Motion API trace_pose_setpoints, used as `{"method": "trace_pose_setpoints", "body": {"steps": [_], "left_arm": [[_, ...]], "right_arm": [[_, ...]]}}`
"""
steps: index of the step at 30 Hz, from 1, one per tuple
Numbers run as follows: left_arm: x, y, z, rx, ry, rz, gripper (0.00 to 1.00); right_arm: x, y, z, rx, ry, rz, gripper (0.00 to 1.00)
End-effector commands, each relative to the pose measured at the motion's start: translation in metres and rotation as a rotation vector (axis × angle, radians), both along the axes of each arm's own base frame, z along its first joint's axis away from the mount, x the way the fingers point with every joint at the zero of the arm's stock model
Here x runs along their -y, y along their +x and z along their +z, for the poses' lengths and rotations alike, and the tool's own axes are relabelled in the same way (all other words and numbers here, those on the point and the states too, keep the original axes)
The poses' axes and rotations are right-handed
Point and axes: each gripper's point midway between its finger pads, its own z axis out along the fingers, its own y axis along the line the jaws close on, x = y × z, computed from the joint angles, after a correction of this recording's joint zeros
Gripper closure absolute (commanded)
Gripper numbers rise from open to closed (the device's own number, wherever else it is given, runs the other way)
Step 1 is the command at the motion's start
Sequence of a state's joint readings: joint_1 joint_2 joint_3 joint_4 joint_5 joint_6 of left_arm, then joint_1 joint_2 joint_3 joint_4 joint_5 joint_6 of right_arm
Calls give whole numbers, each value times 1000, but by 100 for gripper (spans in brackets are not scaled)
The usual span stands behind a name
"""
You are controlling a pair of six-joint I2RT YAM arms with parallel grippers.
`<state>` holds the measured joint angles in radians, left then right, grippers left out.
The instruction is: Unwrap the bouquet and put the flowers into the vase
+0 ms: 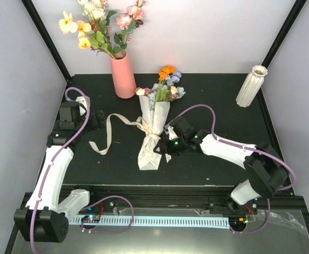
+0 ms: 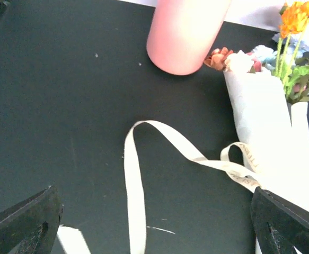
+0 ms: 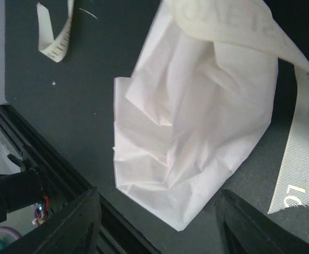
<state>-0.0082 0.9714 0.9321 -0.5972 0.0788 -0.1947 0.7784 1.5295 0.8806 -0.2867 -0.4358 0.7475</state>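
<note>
The bouquet (image 1: 154, 129) lies on the black table with its orange, blue and pink flowers (image 1: 167, 84) pointing to the back. Its white paper (image 3: 191, 121) is still wound round the stems, and the cream ribbon (image 2: 135, 185) trails off to the left in a loose loop. My left gripper (image 2: 154, 227) is open wide above that ribbon tail and holds nothing. At the paper's lower end my right gripper (image 3: 159, 227) is open, its fingers (image 3: 77, 222) either side of the paper's corner without pinching it. The white ribbed vase (image 1: 251, 85) stands upright at the back right.
A salmon-pink vase (image 1: 123, 74) with yellow, pink and white flowers stands at the back, just left of the bouquet's heads. The table's front edge with its metal rail (image 3: 48, 159) runs close under my right gripper. Walls close in the left, back and right sides.
</note>
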Motion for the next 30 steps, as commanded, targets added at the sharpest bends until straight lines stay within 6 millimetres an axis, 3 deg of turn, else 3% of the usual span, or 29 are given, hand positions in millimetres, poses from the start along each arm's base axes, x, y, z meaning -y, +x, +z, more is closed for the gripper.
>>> {"method": "trace_pose_setpoints", "body": {"steps": [1,3,7,15,23,30], "left_arm": [[22,-4,-15,-68,-150,-55,1],[45,-9,-25,-136,-231,-151,2],[75,-23,-50,-242,-281,-180,8],[142,-57,-90,-360,-298,-264,18],[188,-90,-121,-466,-291,-394,21],[214,-101,-145,-512,-297,-472,17]], "right_arm": [[7,3,29,123,-13,52,36],[14,7,35,166,-42,43,32],[30,27,41,249,-150,-6,27],[35,90,57,297,-239,-74,20],[18,142,29,224,-290,-84,14],[-7,165,-2,157,-293,-50,16]]}}
